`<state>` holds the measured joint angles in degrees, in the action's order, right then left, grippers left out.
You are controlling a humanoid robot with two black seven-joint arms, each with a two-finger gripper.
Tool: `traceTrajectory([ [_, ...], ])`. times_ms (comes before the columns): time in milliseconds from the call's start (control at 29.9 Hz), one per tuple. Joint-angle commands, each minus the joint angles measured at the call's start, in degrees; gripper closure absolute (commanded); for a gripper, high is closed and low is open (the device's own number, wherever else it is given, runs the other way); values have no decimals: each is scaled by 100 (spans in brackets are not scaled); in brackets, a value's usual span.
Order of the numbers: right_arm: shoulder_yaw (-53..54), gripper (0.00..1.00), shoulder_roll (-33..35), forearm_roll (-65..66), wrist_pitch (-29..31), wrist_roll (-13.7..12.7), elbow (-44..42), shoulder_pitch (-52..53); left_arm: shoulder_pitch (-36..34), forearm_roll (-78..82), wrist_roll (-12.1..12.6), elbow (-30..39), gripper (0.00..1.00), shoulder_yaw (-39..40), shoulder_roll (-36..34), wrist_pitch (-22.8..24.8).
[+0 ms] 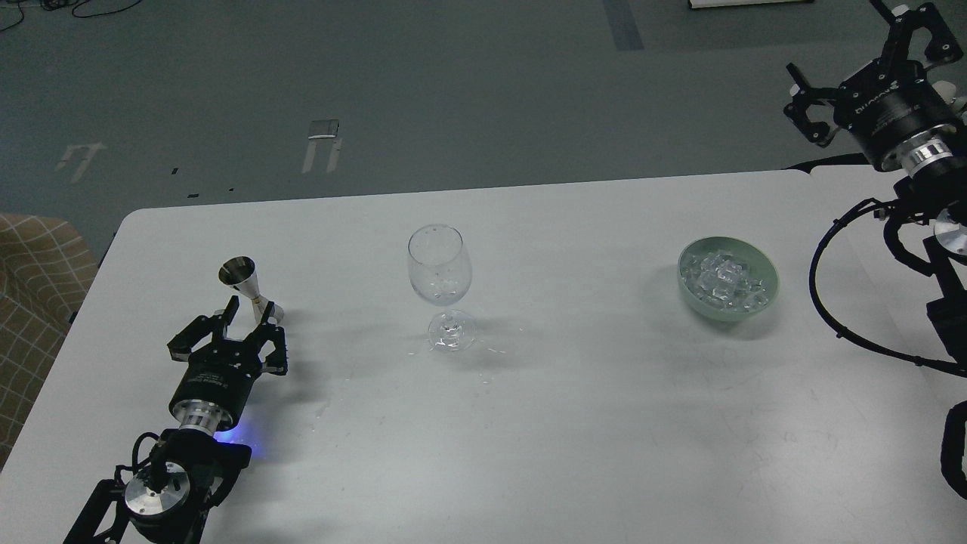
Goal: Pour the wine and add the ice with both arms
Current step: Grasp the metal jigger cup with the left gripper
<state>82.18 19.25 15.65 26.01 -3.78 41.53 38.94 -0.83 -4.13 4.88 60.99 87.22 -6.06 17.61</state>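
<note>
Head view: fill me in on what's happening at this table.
A two-armed robot is set up to pour wine and add ice. Its left tool sits open right by a tilted metal jigger, not visibly gripping it. The wine glass stands upright, apparently empty. The ice is in the green bowl. The right tool hangs open off the table's far right corner.

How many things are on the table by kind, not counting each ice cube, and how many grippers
Wine glass: 1
Metal measuring cup: 1
Green bowl holding the ice: 1
Grippers: 2, the left gripper by the measuring cup, the right gripper raised past the table
Total: 3 things on the table, plus 2 grippers
</note>
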Motion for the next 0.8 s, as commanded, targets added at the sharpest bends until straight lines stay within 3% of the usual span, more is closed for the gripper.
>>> traceTrajectory([
  [0,0,0,0,0,1,0,-4,8,-172,0,-4,-236,57,-3,0,-29],
  [769,0,0,0,9,1,0,-4,8,-813,-44,22,-1106,56,-3,-255,67],
])
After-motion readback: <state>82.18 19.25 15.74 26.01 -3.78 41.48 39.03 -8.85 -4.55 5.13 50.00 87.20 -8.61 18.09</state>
